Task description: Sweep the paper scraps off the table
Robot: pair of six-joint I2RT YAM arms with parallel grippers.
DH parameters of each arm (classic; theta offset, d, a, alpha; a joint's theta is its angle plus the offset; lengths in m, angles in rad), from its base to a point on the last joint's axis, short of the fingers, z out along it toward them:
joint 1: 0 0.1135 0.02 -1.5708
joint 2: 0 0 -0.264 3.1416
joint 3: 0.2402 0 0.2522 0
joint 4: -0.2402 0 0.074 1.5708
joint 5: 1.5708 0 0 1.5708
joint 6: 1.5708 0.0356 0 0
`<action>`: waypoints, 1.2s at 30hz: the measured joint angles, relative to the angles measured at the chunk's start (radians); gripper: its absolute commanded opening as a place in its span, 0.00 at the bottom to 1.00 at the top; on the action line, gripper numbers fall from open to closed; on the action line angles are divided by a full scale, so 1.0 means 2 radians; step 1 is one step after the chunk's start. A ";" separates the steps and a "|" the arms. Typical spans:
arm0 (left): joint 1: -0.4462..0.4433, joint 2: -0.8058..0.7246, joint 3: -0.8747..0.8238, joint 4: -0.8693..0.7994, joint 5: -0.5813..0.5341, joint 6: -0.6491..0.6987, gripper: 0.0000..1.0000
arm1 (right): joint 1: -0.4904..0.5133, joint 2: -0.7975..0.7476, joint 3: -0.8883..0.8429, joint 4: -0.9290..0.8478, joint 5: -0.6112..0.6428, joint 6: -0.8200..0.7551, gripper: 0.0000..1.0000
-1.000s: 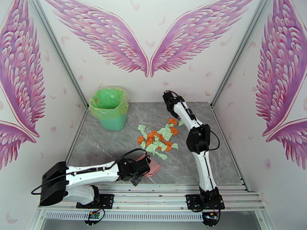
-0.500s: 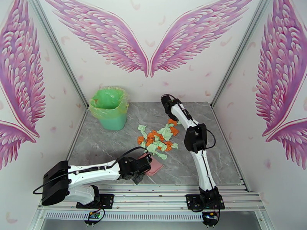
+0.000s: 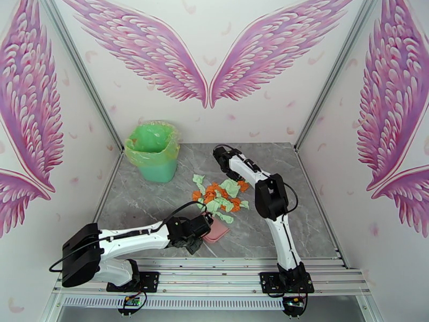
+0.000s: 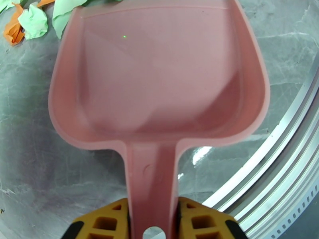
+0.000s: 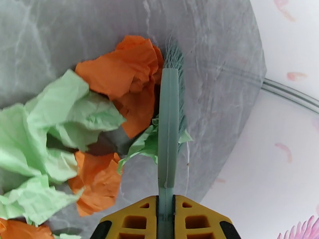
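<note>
The paper scraps, pale green and orange, lie bunched in the middle of the table. My left gripper is shut on the handle of a pink dustpan just in front of the pile. In the left wrist view the dustpan holds nothing, its lip near a few scraps, and the yellow fingers clamp its handle. My right gripper stands at the pile's far side, shut on a green brush whose bristles press against orange and green scraps.
A green bin with a green liner stands at the back left of the table. A metal rail runs along the near edge just in front of the dustpan. White walls close in the sides and the back.
My right arm has swung left along the pile's far side, and the brush has pushed the far scraps closer together. The left arm and dustpan edged slightly toward the pile.
</note>
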 measured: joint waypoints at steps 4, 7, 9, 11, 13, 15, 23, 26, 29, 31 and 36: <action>0.007 0.016 0.005 0.009 0.001 0.008 0.00 | 0.015 -0.033 -0.035 -0.002 -0.017 0.008 0.00; 0.013 0.028 0.012 0.016 0.002 0.013 0.00 | 0.031 -0.048 -0.055 -0.005 -0.026 0.017 0.00; 0.016 0.035 0.018 0.019 0.004 0.017 0.00 | 0.042 -0.058 -0.071 -0.006 -0.030 0.025 0.00; 0.019 0.040 0.025 0.020 0.006 0.020 0.00 | 0.051 -0.068 -0.085 -0.007 -0.034 0.033 0.00; 0.020 0.045 0.032 0.022 0.008 0.022 0.00 | 0.060 -0.077 -0.098 -0.010 -0.038 0.041 0.00; 0.023 0.051 0.038 0.023 0.010 0.024 0.00 | 0.070 -0.089 -0.112 -0.012 -0.044 0.052 0.00; 0.028 0.073 0.057 0.028 0.012 0.033 0.00 | 0.105 -0.137 -0.156 -0.023 -0.081 0.093 0.00; 0.032 0.076 0.059 0.035 0.014 0.035 0.00 | 0.117 -0.158 -0.176 -0.024 -0.097 0.107 0.00; 0.036 0.080 0.059 0.042 0.014 0.039 0.00 | 0.130 -0.178 -0.196 -0.025 -0.116 0.121 0.00; 0.038 0.082 0.059 0.046 0.013 0.041 0.00 | 0.138 -0.191 -0.206 -0.027 -0.130 0.129 0.00; 0.039 0.085 0.058 0.059 0.013 0.048 0.00 | 0.149 -0.220 -0.214 -0.034 -0.163 0.146 0.00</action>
